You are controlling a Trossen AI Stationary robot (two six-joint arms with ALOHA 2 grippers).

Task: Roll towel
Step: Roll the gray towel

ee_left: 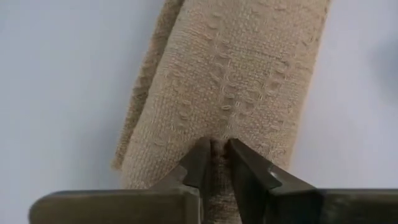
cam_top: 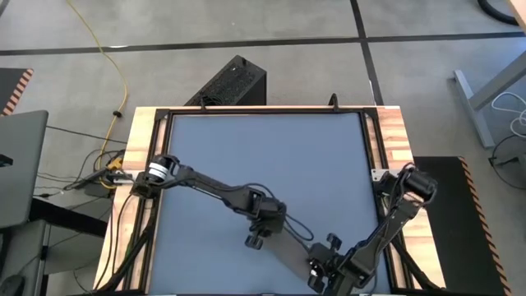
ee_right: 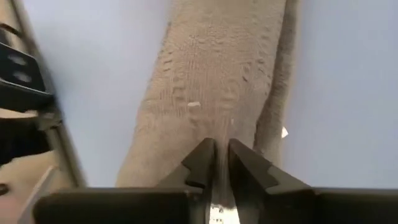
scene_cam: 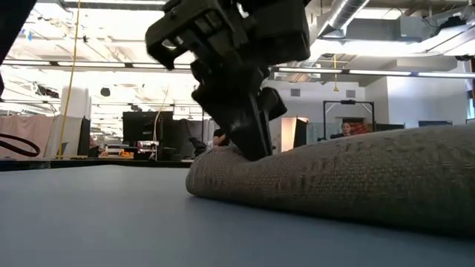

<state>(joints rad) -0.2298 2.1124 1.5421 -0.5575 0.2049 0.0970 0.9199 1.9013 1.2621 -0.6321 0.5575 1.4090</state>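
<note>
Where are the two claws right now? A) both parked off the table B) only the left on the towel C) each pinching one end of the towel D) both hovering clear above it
C: the left claw is nipped onto a fold of the towel at one end, and the right claw is nipped onto cloth at the other end, near the table's front edge.

Two dark jointed arms showing black cabling along their links, left arm (cam_top: 214, 187) wearing a silver collar near its base, right arm (cam_top: 394, 218) ending in matte black wedge-shaped fingers (ee_right: 202, 163)
</note>
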